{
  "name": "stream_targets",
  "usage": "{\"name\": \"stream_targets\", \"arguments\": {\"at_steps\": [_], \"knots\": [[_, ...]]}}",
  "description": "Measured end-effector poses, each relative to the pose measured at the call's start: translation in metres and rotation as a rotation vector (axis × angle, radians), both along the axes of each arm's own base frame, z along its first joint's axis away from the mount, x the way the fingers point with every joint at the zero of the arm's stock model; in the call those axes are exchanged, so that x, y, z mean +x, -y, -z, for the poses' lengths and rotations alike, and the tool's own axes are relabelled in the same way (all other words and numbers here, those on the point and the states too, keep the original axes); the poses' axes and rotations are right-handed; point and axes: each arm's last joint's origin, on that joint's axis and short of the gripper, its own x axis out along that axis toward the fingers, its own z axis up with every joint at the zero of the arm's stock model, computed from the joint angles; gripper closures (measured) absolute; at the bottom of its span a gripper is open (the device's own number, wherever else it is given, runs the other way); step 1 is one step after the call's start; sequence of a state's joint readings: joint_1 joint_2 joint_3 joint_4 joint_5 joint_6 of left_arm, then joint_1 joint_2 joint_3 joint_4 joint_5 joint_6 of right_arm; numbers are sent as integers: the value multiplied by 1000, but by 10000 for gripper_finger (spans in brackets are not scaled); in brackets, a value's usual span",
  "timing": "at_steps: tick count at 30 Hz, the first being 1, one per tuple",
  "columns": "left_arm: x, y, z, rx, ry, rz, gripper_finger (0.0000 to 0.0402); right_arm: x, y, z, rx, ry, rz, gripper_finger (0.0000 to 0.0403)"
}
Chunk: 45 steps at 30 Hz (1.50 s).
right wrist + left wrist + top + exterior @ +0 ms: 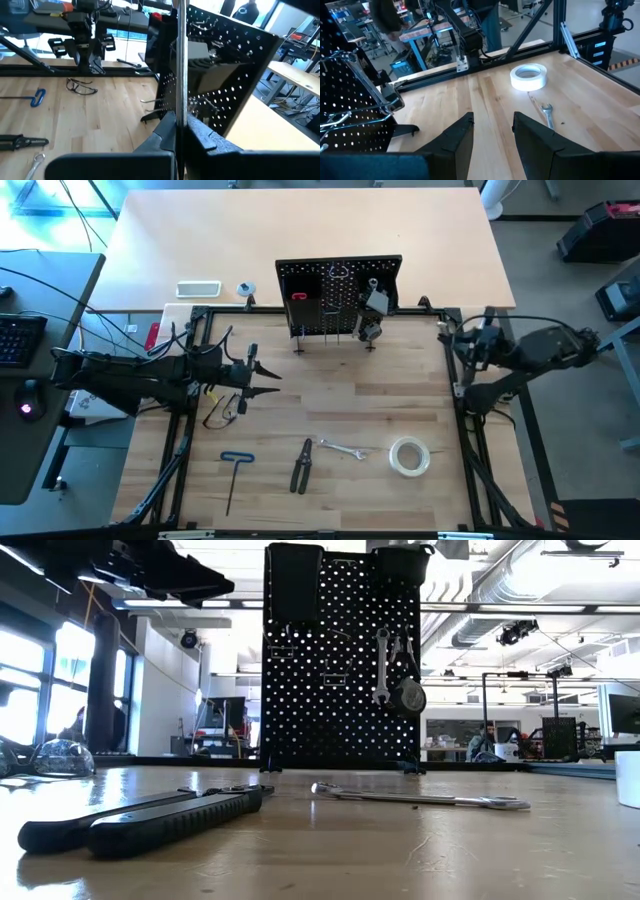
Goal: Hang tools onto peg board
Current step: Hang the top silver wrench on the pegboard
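peg board [338, 298]: stands upright at the far middle of the tabletop [380, 410]; a silver wrench [381, 666] and a round dark item [407, 698] already hang on its face, with a black bin [403, 562] at the top edge.
other tools left to hang: safety glasses [224, 411], blue t-handle hex key [235, 470], dark-handled pliers [301, 465], a second wrench [343, 449] and the tape roll [409, 456], all lying flat on the near half of the tabletop, well apart from the board.
left gripper [264, 376]: hovers over the left side of the tabletop, just beyond the safety glasses; its fingers [456, 137] stand partly open with bare wood between them, holding nothing.
right gripper [176, 131]: drawn back at the right edge of the frame; its fingers are pressed together and grip a thin metal tool, seen upright in its wrist view.
step in hand: judged to be the right arm moving its held metal tool to hang it, while the left arm waits near the safety glasses.
how to pick up the glasses later: turn the wrist down, widen the fingers, close on a glasses arm or the bridge rather than the lens, lift clear before swinging toward the board.
risk: the glasses are light and springy, so a shallow pinch could let them twist or slip.
hook choice: a free hook on the board's left side looks safest, away from the hung wrench.
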<state>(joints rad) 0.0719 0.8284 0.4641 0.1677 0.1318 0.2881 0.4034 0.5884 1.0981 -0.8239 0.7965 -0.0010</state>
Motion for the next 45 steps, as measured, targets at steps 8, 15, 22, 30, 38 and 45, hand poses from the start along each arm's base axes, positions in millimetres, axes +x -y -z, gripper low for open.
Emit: {"name": "stream_targets", "arguments": {"at_steps": [8, 15, 22, 30, 38, 45], "knots": [[0, 0, -1, -25, 14, -4, 271, -29, 12, 3, 11, 25, -1, 400], [0, 0, -2, -49, 15, -8, 271, -45, 18, 15, 20, 55, -45, 400], [1, 0, -2, -58, 20, -10, 271, -43, 15, 46, 61, 131, -138, 400], [3, -6, -1, -58, 25, -53, 271, 1, -7, 102, 36, 189, -274, 400], [9, -21, 3, -75, 20, -112, 271, 40, -14, 156, 55, 258, -322, 400], [13, -25, 7, -78, 2, -121, 271, 70, -3, 181, 125, 263, -360, 400]]}}
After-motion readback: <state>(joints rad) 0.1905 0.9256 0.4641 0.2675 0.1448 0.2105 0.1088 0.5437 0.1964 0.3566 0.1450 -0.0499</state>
